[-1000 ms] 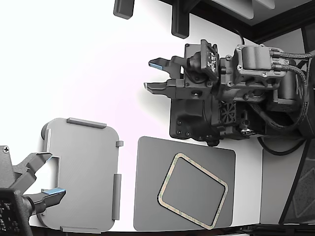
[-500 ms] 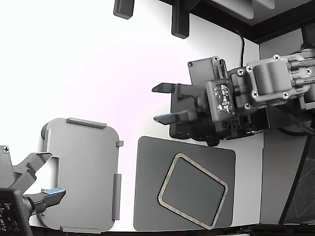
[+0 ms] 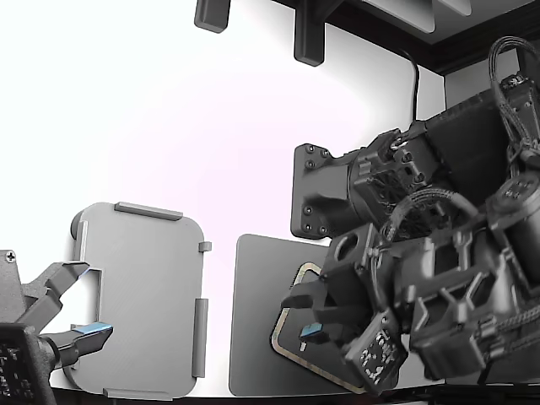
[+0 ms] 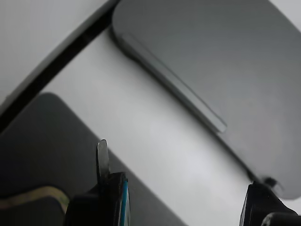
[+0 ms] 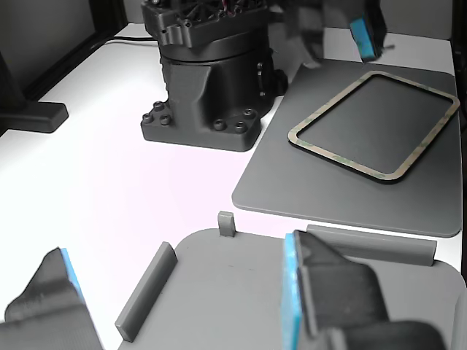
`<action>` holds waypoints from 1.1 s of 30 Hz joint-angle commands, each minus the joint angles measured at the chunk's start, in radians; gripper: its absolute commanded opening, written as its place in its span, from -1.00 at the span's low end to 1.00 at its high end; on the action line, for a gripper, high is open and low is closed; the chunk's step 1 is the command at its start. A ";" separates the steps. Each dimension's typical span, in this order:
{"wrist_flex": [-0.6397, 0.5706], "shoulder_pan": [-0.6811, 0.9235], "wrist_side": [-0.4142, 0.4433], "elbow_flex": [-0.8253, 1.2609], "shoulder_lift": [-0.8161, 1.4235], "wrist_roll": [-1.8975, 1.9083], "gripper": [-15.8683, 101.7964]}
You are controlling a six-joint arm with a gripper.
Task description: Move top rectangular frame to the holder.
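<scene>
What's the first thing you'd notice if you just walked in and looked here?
The big black robot arm fills the exterior view's right, its open hand hanging over the tan rectangular frame. That frame lies flat on a dark grey mat. On the exterior view's left sits the empty light grey holder, with a second hand beside it.

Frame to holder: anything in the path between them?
Nothing visible. The top rectangular frame lies flat on the dark mat; between mat and holder is only a bare strip of white table. The holder's raised tabs line several of its sides. The gripper, jaws open, hovers over the frame.
</scene>
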 commanded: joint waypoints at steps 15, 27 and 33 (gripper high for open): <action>-0.040 0.190 -0.043 0.104 -0.218 -0.011 0.89; -0.115 0.245 -0.002 0.181 -0.275 0.089 0.83; -0.132 0.272 -0.009 0.184 -0.290 0.104 0.95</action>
